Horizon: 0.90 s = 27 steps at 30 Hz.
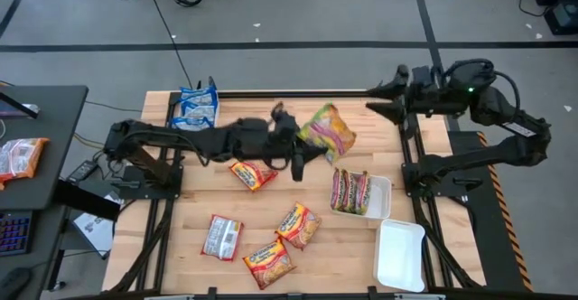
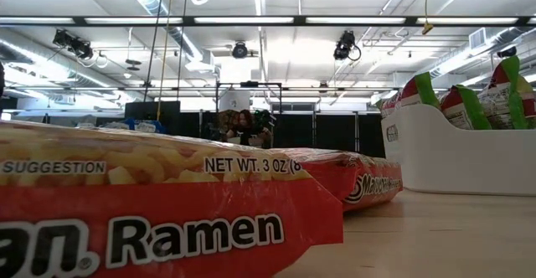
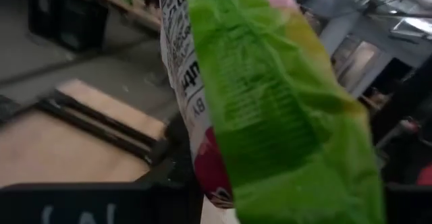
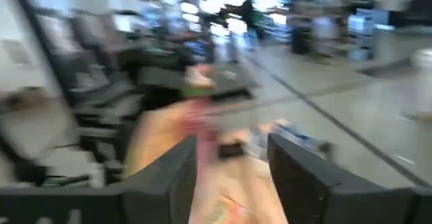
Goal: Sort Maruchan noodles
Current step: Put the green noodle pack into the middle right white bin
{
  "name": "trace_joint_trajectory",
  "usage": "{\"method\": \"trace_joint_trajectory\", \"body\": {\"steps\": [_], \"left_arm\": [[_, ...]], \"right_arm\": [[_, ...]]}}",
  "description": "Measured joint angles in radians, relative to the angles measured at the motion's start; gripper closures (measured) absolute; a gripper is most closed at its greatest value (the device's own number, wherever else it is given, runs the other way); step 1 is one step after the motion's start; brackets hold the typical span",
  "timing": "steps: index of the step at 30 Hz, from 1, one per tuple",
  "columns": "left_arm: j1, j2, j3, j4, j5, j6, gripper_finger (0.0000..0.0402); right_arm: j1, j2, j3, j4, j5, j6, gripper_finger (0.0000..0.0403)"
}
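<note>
Two white trays (image 1: 400,255) at the wooden table's (image 1: 343,246) right side, a keyboard (image 1: 13,232) far left

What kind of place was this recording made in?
Probably a robotics lab or workshop hall: a wooden slatted worktable on a grey floor with taped lines, long ceiling strip lights, and a dark desk with a keyboard alongside.

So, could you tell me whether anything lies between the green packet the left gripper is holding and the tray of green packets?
Nothing visible does: the left gripper holds the green packet above bare table, and the tray lies beyond with no packet between.
</note>
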Motion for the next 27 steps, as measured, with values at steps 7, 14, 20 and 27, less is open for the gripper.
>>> {"method": "trace_joint_trajectory", "body": {"steps": [7,14,20,27], "left_arm": [[-0.081,0.031,0.0,-0.042,-0.029,-0.068,0.0271],[-0.131,0.085,-0.001,-0.191,-0.035,-0.107,0.0271],[-0.173,0.134,0.0,-0.137,-0.073,-0.211,0.0271],[-0.164,0.202,0.002,-0.131,-0.134,-0.401,0.0271]], "right_arm": [[-0.036,-0.033,-0.007,-0.282,0.154,-0.005,0.0176],[-0.017,-0.065,-0.171,-0.292,0.152,0.009,0.0162],[0.055,-0.123,-0.354,-0.023,0.098,0.03,0.0179],[0.137,-0.173,-0.314,-0.254,0.056,-0.04,0.019]]}}
